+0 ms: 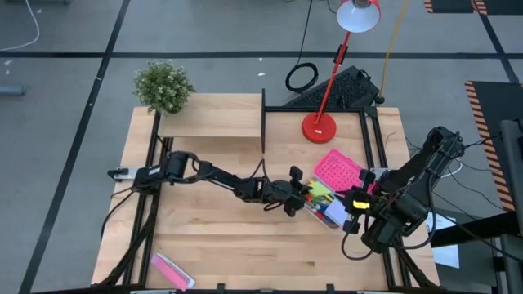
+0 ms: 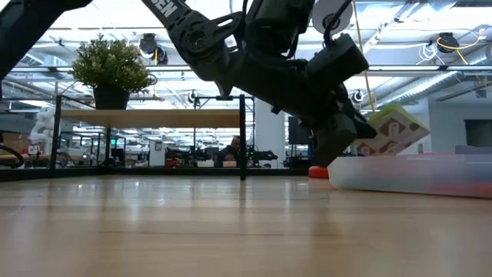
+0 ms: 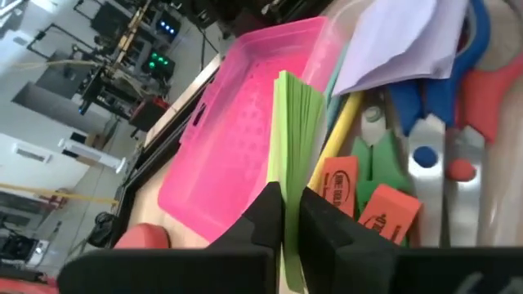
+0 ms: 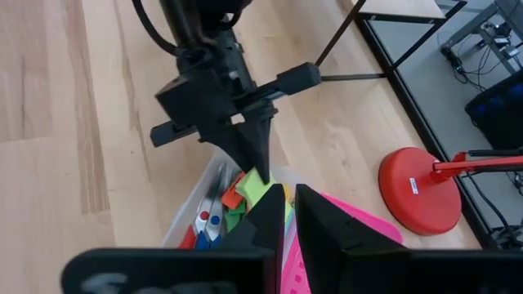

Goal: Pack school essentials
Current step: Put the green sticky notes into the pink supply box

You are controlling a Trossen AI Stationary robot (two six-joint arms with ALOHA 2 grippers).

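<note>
Left gripper pinches green sticky-note pad [image 3: 296, 139].

Lid [image 3: 221, 155]: pink, perforated | sticky-note pad [image 3: 296, 147]: green | scissors [image 3: 425, 122]: blue handles; second scissors [image 3: 482, 98]: red handles | blocks [image 3: 337, 184]: orange, black print | pencil [image 3: 339, 135]: yellow | lamp [image 1: 320, 126]: red base; red-and-white shade | table [image 1: 212, 237]: pale wood grain | packet [image 1: 172, 271]: pink-and-white

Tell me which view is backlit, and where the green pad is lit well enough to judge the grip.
Low view: bright room behind, so the left gripper is a dark silhouette by the clear bin. Left wrist view: green sticky-note pad evenly lit between the fingers. High view: even light, right gripper beside the bin.
</note>
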